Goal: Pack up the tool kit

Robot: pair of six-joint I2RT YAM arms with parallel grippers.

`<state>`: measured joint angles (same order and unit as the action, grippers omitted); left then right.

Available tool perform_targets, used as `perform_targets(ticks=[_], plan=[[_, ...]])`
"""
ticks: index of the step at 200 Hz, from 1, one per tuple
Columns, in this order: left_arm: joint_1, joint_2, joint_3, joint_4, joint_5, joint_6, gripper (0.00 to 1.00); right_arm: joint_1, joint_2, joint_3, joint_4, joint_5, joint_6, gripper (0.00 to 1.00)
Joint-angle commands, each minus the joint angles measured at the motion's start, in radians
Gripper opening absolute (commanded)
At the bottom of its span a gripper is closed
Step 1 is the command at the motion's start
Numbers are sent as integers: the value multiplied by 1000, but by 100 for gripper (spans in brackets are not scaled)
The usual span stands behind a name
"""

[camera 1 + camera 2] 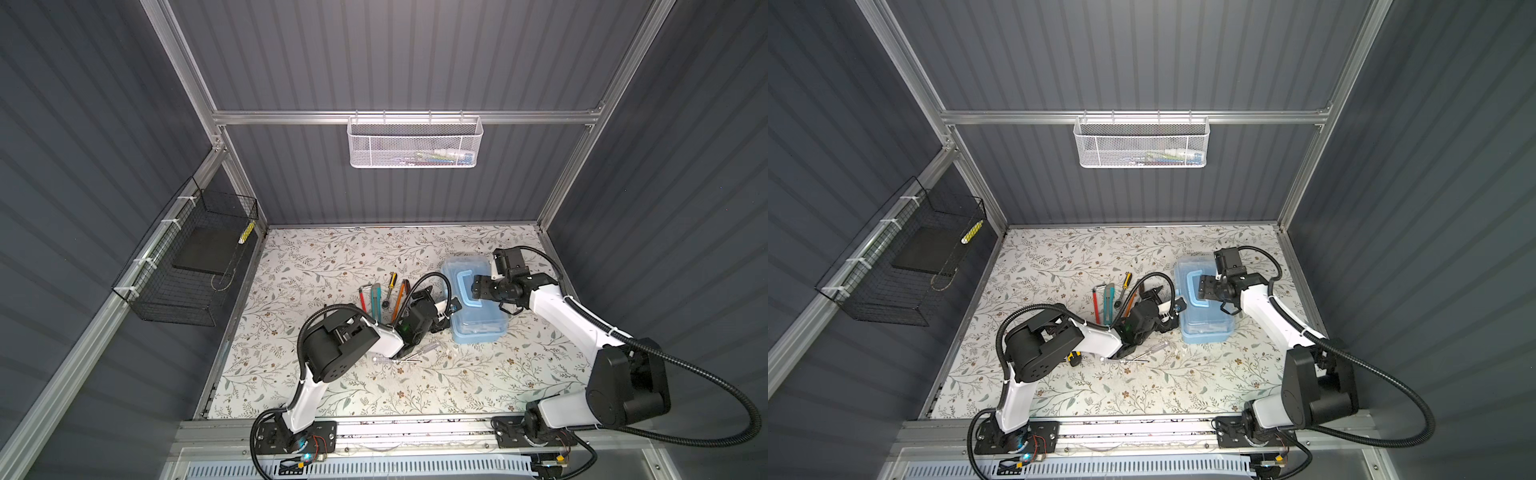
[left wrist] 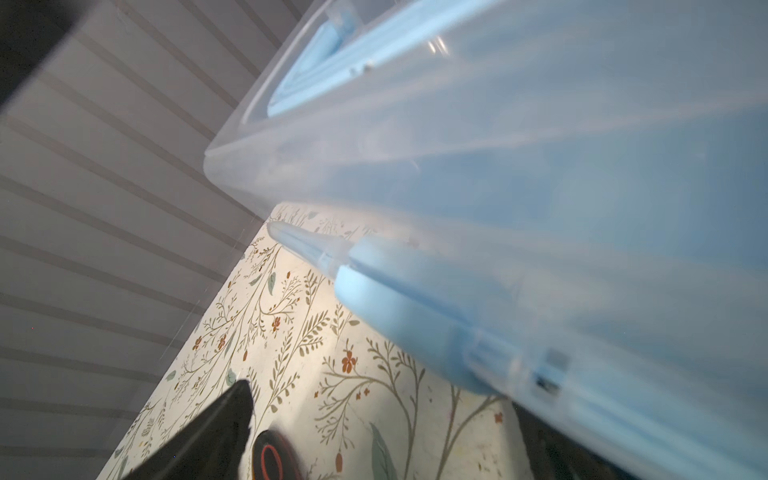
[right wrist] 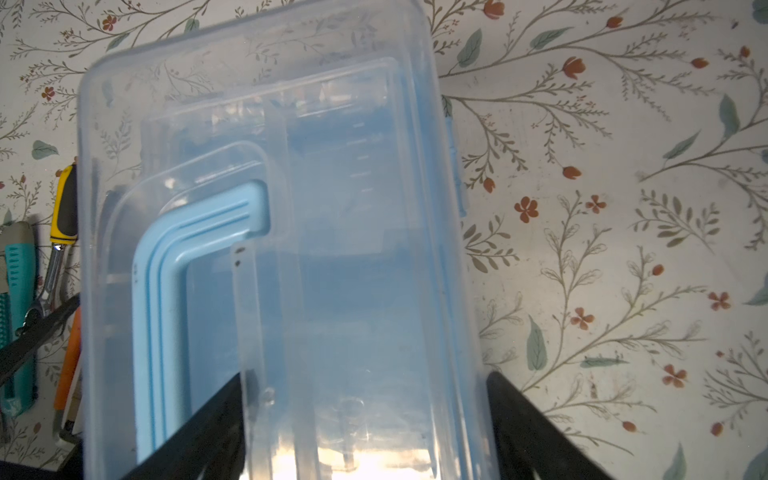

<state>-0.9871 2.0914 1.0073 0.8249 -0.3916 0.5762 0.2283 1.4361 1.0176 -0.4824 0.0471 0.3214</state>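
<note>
Nearest my end, two clear-handled screwdrivers [image 1: 428, 347] lie close together on the floral tabletop [image 1: 332, 257], just beside the left forearm. A top view also catches a yellow-and-black tool end [image 1: 1074, 358] poking out from under that arm (not both top views show it; the arm is in the way). Further in, the left gripper [image 1: 442, 322] sits just beside the left side of the light blue tool box [image 1: 478, 332], jaws spread wide and holding nothing. Only the left wrist view shows the blue latch [image 2: 415, 332] right ahead of one finger [image 2: 216, 436]. The box stands lid-on, right of centre. The right gripper [image 1: 473, 288] hovers over the clear lid beside the blue handle [image 1: 461, 289], jaws apart and empty; I cannot tell whether it touches. The right wrist view shows up close the teal utility knife [image 3: 18, 311] and yellow-black ratchet driver [image 3: 62, 232] lying left of the box. On the back wall hangs the white mesh basket [image 1: 415, 143].
</note>
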Motion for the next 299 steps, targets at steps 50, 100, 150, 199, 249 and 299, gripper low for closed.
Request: perform_targets(ticks=[50,100,150,199,249,299], plan=[[-6,73,36,97,8,11,100,-5,65,-24,-94,-52,38,80],[-16,133,47,234,-41,34,100,-6,100,-37,-117,-51,13,74],[-21,184,75,351,-119,40,100,-6,133,-39,-132,-94,-32,68],[-30,236,109,442,-200,77,100,-6,143,-30,-154,-101,-83,63],[-33,239,138,483,-281,104,100,-6,161,-29,-180,-70,-94,60],[-32,222,132,492,-351,95,100,-6,170,-36,-179,-61,-94,58]])
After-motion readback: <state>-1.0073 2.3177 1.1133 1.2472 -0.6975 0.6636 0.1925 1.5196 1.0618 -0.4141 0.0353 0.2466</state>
